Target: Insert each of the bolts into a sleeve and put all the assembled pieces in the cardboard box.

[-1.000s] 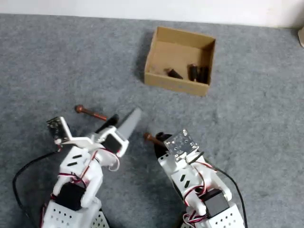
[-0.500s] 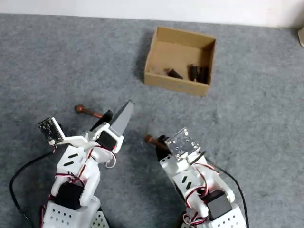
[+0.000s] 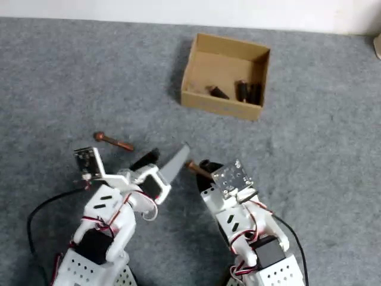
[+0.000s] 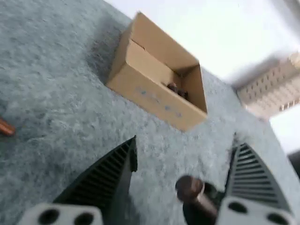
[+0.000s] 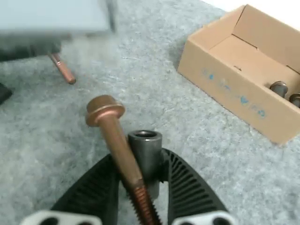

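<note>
left claw (image 3: 171,151) swung rightward, gaping near bolt (image 5: 116,140), right claw (image 5: 140,161) gripping bolt, sleeve (image 5: 146,152)

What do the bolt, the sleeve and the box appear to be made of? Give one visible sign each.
Bolt: metal, perhaps copper-coated steel; reddish-brown sheen, threaded shank.
Sleeve: dark metal, perhaps blackened steel; smooth matte tube, clean bore.
Cardboard box: plain brown card; dull tan walls, thin edges.

Grey carpet (image 3: 71,71) spreads underneath, meeting a white wall (image 3: 178,9) along the far edge.
</note>
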{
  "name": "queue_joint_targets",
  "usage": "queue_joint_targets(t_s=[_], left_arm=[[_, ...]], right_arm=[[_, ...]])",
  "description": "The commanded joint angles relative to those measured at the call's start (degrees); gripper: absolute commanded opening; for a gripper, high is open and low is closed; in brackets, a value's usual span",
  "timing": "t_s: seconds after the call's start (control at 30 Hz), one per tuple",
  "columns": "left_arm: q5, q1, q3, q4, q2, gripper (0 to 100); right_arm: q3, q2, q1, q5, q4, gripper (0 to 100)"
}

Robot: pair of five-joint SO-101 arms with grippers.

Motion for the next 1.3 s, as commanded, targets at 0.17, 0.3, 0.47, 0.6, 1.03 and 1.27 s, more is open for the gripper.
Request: queue_joint_targets(t_s=[0.17, 0.3, 0.47, 0.6, 1.03, 1.27], left_arm=[[-3.3, 7.5, 0.0, -1.4, -0.3, 30], [-3.4, 7.8, 0.0, -1.0, -0.2, 30], [-3.1, 12.5, 0.1, 1.7, -0.3, 30], [-2.7, 18.0, 2.7, 1.4, -0.1, 30], [-0.3, 17.3, 2.7, -0.5, -0.5, 4], [-0.3, 13.8, 2.6, -1.9, -0.5, 1]], right_arm=[[0.3, -0.7, 0.7, -0.3, -2.4, 0.5], [0.3, -0.7, 0.7, -0.3, -2.4, 0.5], [0.3, -0.7, 0.7, -0.3, -2.4, 0.5], [0.3, -0.7, 0.7, -0.3, -2.4, 0.5], [0.3, -0.7, 0.7, -0.2, -2.4, 0.5], [0.3, -0.7, 0.7, -0.2, -2.4, 0.5]])
